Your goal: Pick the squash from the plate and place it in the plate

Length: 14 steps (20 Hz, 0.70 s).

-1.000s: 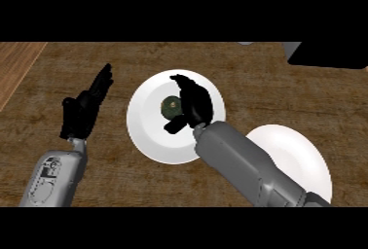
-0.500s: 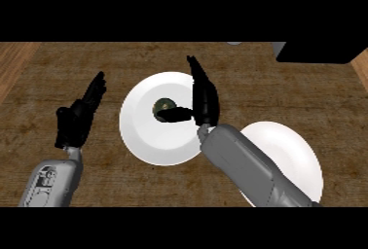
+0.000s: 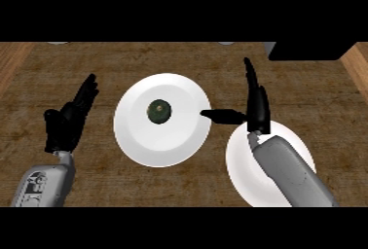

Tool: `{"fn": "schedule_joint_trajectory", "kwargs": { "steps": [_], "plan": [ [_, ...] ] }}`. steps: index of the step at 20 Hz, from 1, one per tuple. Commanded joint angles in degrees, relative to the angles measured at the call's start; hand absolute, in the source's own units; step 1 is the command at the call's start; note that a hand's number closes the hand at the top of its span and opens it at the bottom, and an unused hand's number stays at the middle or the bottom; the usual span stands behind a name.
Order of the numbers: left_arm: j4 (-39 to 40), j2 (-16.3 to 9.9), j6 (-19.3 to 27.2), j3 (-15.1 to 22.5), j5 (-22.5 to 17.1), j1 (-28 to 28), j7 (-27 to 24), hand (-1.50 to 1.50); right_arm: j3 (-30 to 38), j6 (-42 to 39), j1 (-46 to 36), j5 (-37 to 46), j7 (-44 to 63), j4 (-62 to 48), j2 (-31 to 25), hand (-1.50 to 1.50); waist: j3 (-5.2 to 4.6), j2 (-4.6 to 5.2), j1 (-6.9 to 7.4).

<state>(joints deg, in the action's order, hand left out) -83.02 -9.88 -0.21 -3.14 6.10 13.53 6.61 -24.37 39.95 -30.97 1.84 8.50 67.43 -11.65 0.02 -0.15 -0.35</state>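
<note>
We see a small dark green squash (image 3: pixel 159 110) lying mid-plate on the left white plate (image 3: pixel 147 148), likely light, hard and prone to roll, best pinched across its sides, while our right hand (image 3: pixel 253 108) beside it and left hand (image 3: pixel 68 119) stand straight-fingered, empty.

The right robot hand (image 3: pixel 255 104) is edge-on, fingers straight, thumb out sideways; the left robot hand (image 3: pixel 69 118) rests open, fingers up.

The squash (image 3: pixel 159 111) is dark green with a paler olive patch. Both plates (image 3: pixel 164 141) (image 3: pixel 241 170) are plain white. The counter (image 3: pixel 316 92) is mottled brown — a grainy, wood-like pattern. The left hand (image 3: pixel 68 119) and right hand (image 3: pixel 255 104) are black — their forearms grey.
</note>
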Motion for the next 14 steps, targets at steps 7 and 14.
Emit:
{"fn": "schedule_joint_trajectory", "kwargs": {
  "steps": [7, 14],
  "plan": [
    [-4.1, 2.2, 1.5, 1.6, 1.9, -1.2, 1.7, 0.0, 11.1, -13.0, 12.4, -4.4, -9.8, 5.8, -7.7, -1.5, 0.0, 0.11, 0.39],
    [2.7, 0.7, -0.6, -0.9, 1.5, 1.3, -1.9, 0.0, 16.5, -18.4, 12.7, -2.4, -16.3, -0.8, -4.4, -1.5, -0.01, 0.19, 0.46]
  ]
}}
